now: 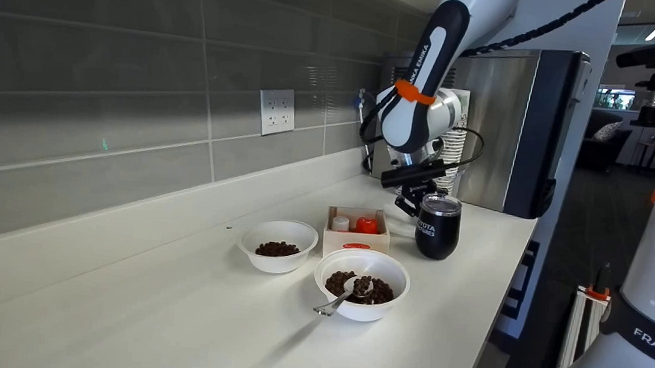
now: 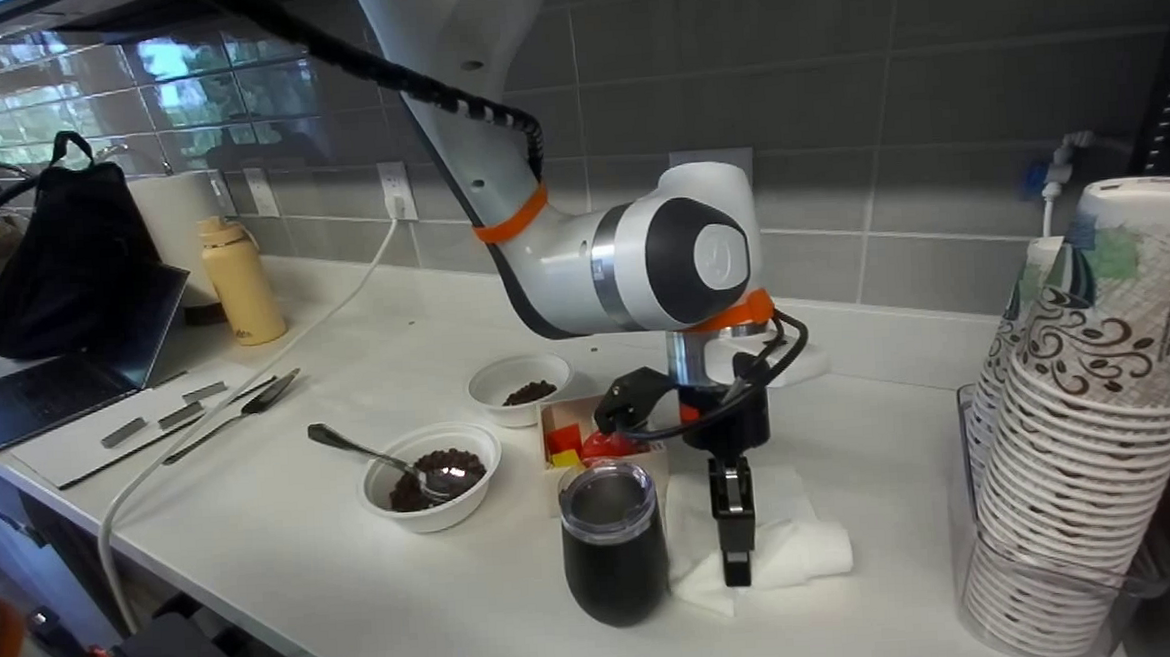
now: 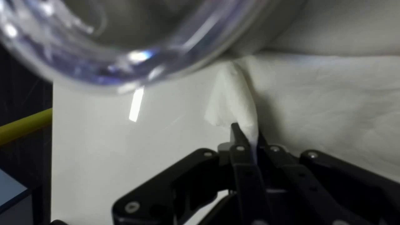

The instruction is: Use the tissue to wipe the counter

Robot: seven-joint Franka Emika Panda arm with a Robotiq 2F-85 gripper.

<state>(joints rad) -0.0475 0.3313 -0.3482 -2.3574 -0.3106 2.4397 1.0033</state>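
Observation:
The white tissue [image 2: 807, 552] lies crumpled and partly spread on the white counter [image 2: 479, 594]. It also shows in an exterior view [image 1: 399, 226], partly hidden behind the tumbler and box. My gripper [image 2: 737, 566] points down at the tissue near the counter surface. In the wrist view, my gripper [image 3: 248, 134] is shut on a raised fold of the tissue [image 3: 328, 103], which stands up between the fingertips. The rest of the tissue spreads to the right in that view. In an exterior view, the gripper [image 1: 410, 206] is partly hidden by the tumbler.
A black lidded tumbler [image 2: 615, 567] stands close beside the gripper; its lid [image 3: 125, 72] fills the wrist view's upper left. A small box [image 1: 355, 244] and two white bowls of dark cereal [image 1: 276, 262] [image 1: 359, 311], one holding a spoon, stand nearby. Stacked paper cups [image 2: 1082, 443] stand beyond the tissue.

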